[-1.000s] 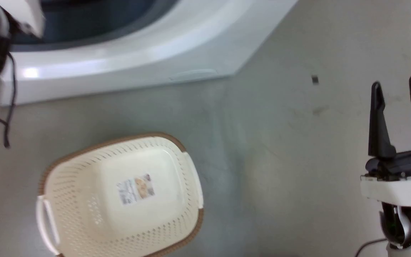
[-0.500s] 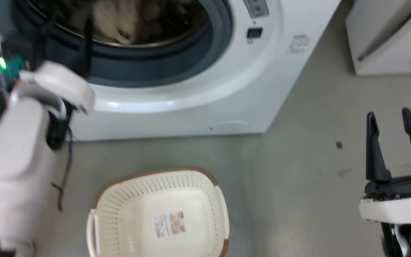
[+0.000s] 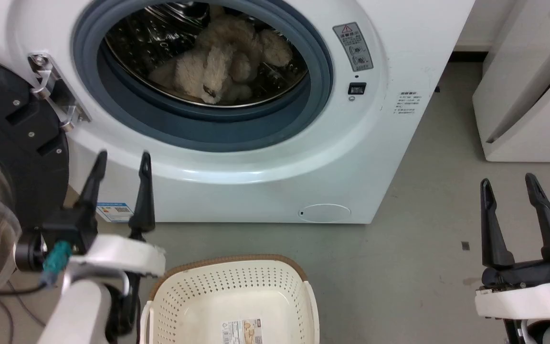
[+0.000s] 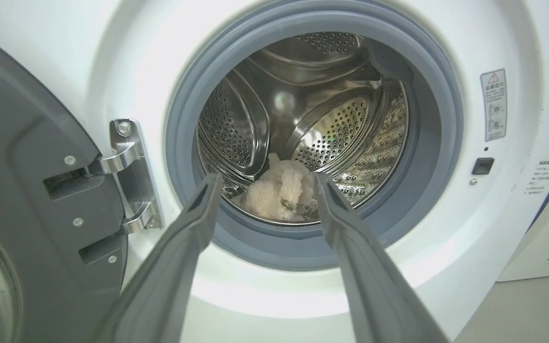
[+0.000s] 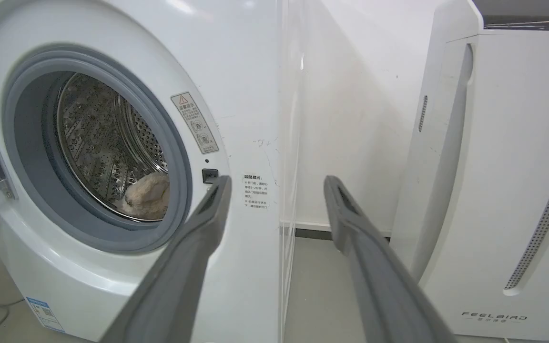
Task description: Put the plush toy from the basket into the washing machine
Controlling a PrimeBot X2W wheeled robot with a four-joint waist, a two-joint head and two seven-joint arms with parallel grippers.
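1. Left hand (image 3: 122,160): released, its two dark fingers spread with nothing between them. It hangs outside the machine and points at the porthole (image 4: 312,143).
2. Right hand (image 3: 506,181): also released and holding nothing. It is well apart from the left hand, above the floor (image 3: 399,267).
3. Plush toy (image 3: 217,67): straight ahead of the left hand and past its fingertips. It lies in a heap at the bottom of the drum (image 4: 331,133), inside the grey rim and touching neither hand.
4. Washing machine (image 3: 256,191): directly in front of the left hand. Its door (image 3: 12,138) is swung wide open on that hand's outer side.
5. Basket (image 3: 198,296): below the left hand and just to its inner side, standing on the floor between the two hands. It holds only the sticker (image 3: 241,330) on its floor.
6. White appliance (image 3: 528,95): beyond the right hand, beside the machine. It plays no part in the job.
7. Progress, as judged: the transfer looks complete, since the toy is in the drum, the basket is vacated and both hands are free. Nothing in the stated task appears to be left, and shutting the open door is not asked for.
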